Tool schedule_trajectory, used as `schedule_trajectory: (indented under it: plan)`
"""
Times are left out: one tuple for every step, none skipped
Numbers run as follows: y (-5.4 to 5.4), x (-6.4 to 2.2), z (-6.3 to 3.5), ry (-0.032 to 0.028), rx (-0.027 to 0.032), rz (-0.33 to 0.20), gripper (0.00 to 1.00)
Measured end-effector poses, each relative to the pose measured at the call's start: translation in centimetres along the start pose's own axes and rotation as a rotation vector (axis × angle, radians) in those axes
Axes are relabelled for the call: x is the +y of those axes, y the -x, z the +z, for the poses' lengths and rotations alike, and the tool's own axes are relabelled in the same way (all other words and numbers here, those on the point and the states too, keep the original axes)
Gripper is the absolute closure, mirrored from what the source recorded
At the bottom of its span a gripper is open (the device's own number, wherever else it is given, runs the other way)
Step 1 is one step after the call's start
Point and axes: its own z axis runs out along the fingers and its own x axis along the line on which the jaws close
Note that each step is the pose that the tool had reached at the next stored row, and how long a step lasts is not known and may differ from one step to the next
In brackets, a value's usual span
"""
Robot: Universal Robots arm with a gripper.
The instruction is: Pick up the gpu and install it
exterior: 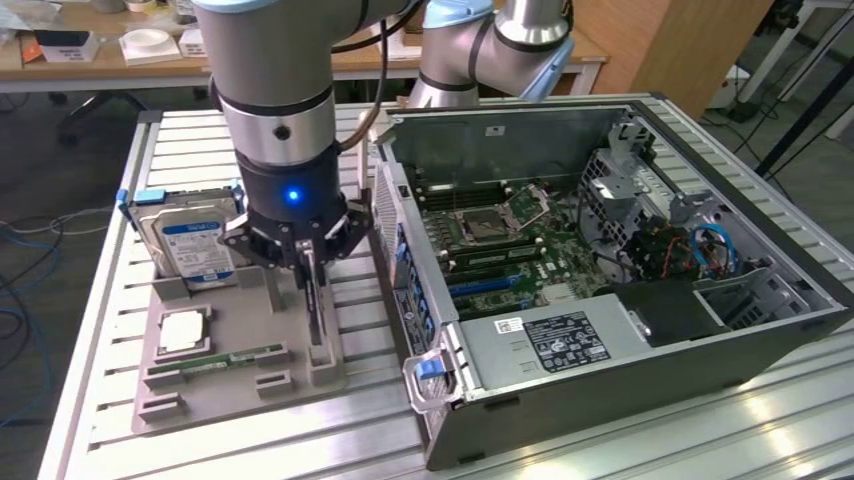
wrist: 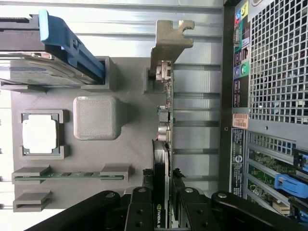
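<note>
Gripper (wrist: 162, 195) of mine clamps the gpu (wrist: 163, 144) standing in its grey holder (wrist: 125, 154); I'd lift straight up, keeping it vertical.

gripper (exterior: 310, 262) clamped on top edge of gpu (exterior: 315, 310) | gpu upright on edge in grey tray (exterior: 220, 395) | tray toward tabletop (exterior: 360, 440) edge at the exterior view's left | hard drive (exterior: 194, 245) upright at tray's far end | open computer case (exterior: 601, 300) just beside tray, toward the exterior view's right
</note>
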Motion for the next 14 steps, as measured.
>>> schedule_trajectory:
  plan:
    - [0.00,0.00,-0.09,0.0000,0.0000,0.000,0.74]
    - [0.00,0.00,-0.15,0.0000,0.0000,0.000,0.74]
    - [0.00,0.00,-0.18,0.0001,-0.0001,0.000,0.74]
    - [0.00,0.01,-0.20,0.0001,-0.0001,0.000,0.74]
    - [0.01,0.01,-0.21,0.0002,-0.0001,0.000,0.74]
    - [0.01,0.01,-0.22,0.0000,0.0001,0.000,0.74]
    - [0.00,0.01,-0.23,-0.0001,0.0001,0.000,0.74]
    - [0.01,0.01,-0.22,0.0000,0.0000,0.000,0.74]
    - [0.01,0.01,-0.23,0.0001,0.0000,0.000,0.74]
    - [0.00,0.01,-0.26,0.0000,0.0000,0.000,0.74]
    - [0.01,0.01,-0.30,-0.0001,0.0001,0.000,0.74]
    - [0.01,0.01,-0.34,-0.0001,0.0001,0.000,0.74]
    - [0.01,0.01,-0.35,0.0001,0.0000,0.000,0.74]
    - [0.01,0.01,-0.36,0.0001,-0.0001,0.000,0.74]
